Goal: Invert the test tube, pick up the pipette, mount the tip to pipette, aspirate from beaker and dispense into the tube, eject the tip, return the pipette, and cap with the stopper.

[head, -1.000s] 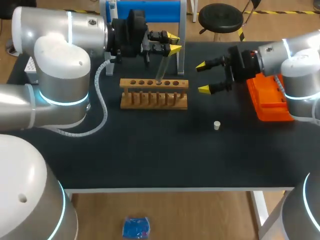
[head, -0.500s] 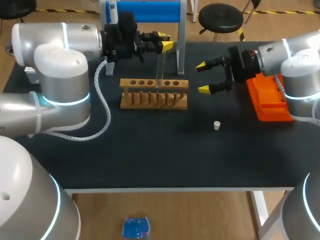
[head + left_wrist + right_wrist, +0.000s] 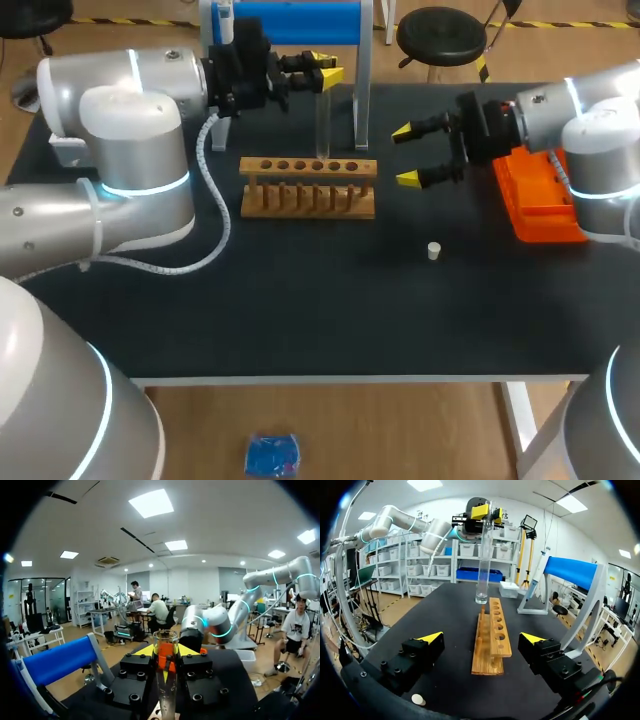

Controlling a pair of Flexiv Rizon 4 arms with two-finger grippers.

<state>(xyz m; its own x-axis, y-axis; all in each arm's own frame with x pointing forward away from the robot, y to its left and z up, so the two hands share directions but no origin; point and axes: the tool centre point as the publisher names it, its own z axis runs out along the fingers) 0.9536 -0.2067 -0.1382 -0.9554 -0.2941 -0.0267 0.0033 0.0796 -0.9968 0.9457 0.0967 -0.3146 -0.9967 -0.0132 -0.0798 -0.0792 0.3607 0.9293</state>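
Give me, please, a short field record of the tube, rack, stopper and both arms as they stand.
left arm: jaws shut on the tube
tube: upright, lower end close above the rack
rack: wooden, standing on the table
stopper: lying on the table, apart from the rack, on the right arm's side
right arm: jaws open and empty, beside the orange box

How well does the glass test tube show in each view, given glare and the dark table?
Right wrist view: the test tube stands out clearly against the bright background, held in the left end effector. Head view: faint, nearly see-through over the black table. Left wrist view: very close, with the background showing through its glass.
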